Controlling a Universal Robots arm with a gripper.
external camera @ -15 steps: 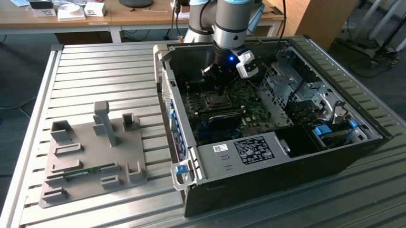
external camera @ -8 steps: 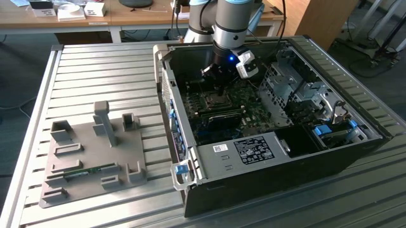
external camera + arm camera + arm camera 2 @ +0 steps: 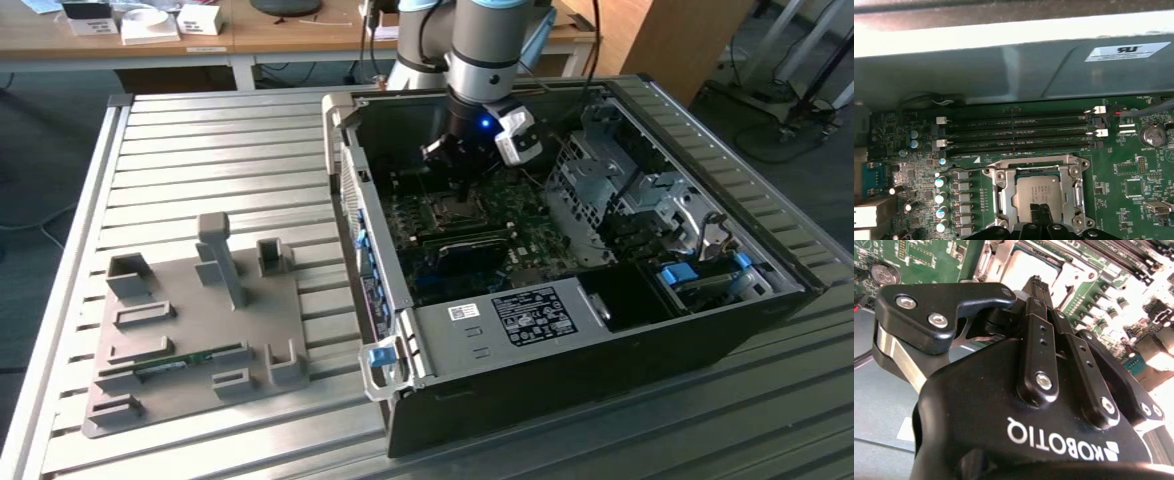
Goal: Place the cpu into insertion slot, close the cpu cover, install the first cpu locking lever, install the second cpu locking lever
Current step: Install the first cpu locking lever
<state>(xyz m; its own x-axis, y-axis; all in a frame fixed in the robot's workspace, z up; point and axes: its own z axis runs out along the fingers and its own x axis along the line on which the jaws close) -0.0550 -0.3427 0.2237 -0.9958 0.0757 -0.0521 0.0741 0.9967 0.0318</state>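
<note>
First wrist view, cpu (image 3: 1038, 192) in insertion slot (image 3: 994, 175), cpu cover (image 3: 1072, 192) down, fingers (image 3: 1036, 215) together

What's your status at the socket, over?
Gripper shut, tips over the cpu. Cpu seated in the insertion slot, cpu cover lying down around it. Nothing seen in the way.

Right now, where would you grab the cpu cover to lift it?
Probably by an outer edge, coming straight down: the cpu cover lies flat around the cpu, so only its rim offers a hold. I cannot tell which edge is hinged.
</note>
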